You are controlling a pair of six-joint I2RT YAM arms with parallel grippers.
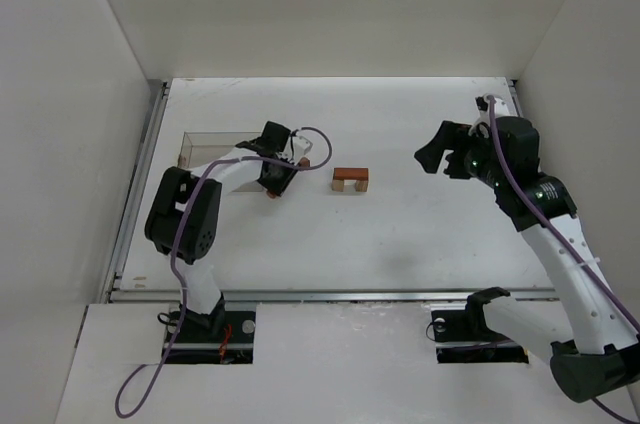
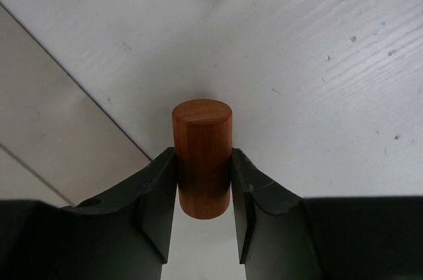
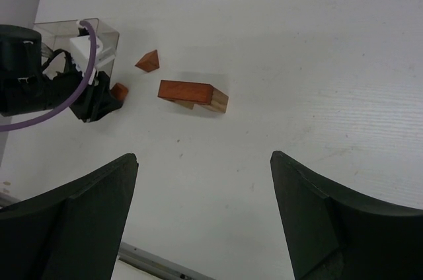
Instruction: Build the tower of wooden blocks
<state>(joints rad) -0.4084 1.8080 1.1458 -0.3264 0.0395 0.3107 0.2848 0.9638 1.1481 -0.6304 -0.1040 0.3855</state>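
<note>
The wood block tower (image 1: 350,179) stands mid-table as a reddish-brown bar (image 3: 187,88) resting on light tan pieces. Left of it, my left gripper (image 1: 273,187) is shut on a reddish-brown cylinder (image 2: 202,154), with both jaws pressed against its sides and the cylinder down at the table surface. A small reddish-brown wedge (image 3: 148,62) lies loose between the cylinder (image 3: 119,91) and the tower. My right gripper (image 1: 428,157) hovers to the right of the tower, open (image 3: 203,161) and empty.
A clear plastic box (image 1: 200,149) sits just left of the left gripper, by the left wall. A metal rail (image 1: 330,294) runs along the table's near edge. White walls enclose the table on three sides.
</note>
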